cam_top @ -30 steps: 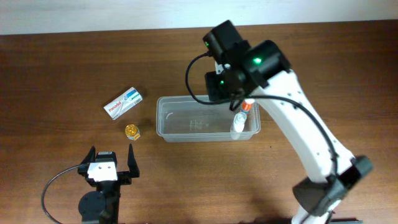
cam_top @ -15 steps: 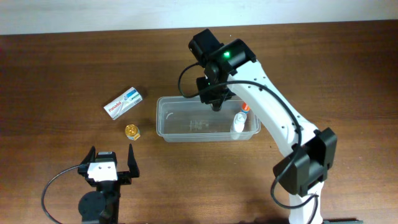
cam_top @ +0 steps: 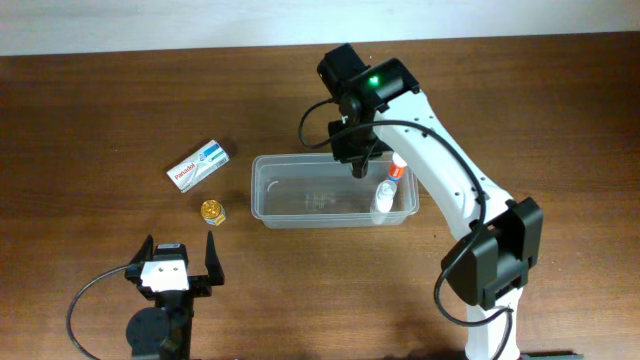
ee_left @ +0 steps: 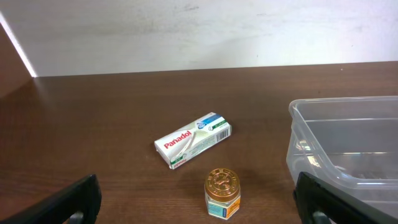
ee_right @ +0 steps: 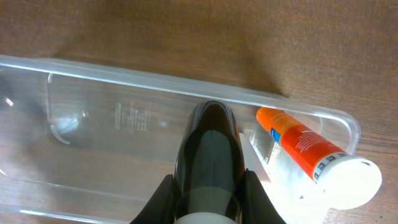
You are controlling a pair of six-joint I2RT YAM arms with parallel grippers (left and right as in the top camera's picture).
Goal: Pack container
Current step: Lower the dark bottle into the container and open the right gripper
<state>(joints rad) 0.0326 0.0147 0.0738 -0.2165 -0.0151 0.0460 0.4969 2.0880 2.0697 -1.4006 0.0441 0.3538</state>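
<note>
The clear plastic container (cam_top: 300, 190) lies mid-table. An orange-and-white tube (cam_top: 388, 190) rests at its right end and also shows in the right wrist view (ee_right: 308, 149). My right gripper (cam_top: 358, 162) hangs over the container's far wall, just left of the tube. It is shut on a dark glossy bottle (ee_right: 208, 146) that points down into the container (ee_right: 112, 118); the gripper (ee_right: 208, 196) shows in that view too. My left gripper (cam_top: 178, 250) is open and empty near the front edge. In the left wrist view it (ee_left: 199, 190) faces the Panadol box and the jar.
A white Panadol box (cam_top: 198, 165) lies left of the container and also shows in the left wrist view (ee_left: 193, 139). A small gold-lidded jar (cam_top: 212, 211) stands in front of the box, close ahead of my left gripper (ee_left: 222, 193).
My right arm came down over the container's far side, still holding the dark bottle. The left arm has not moved.
</note>
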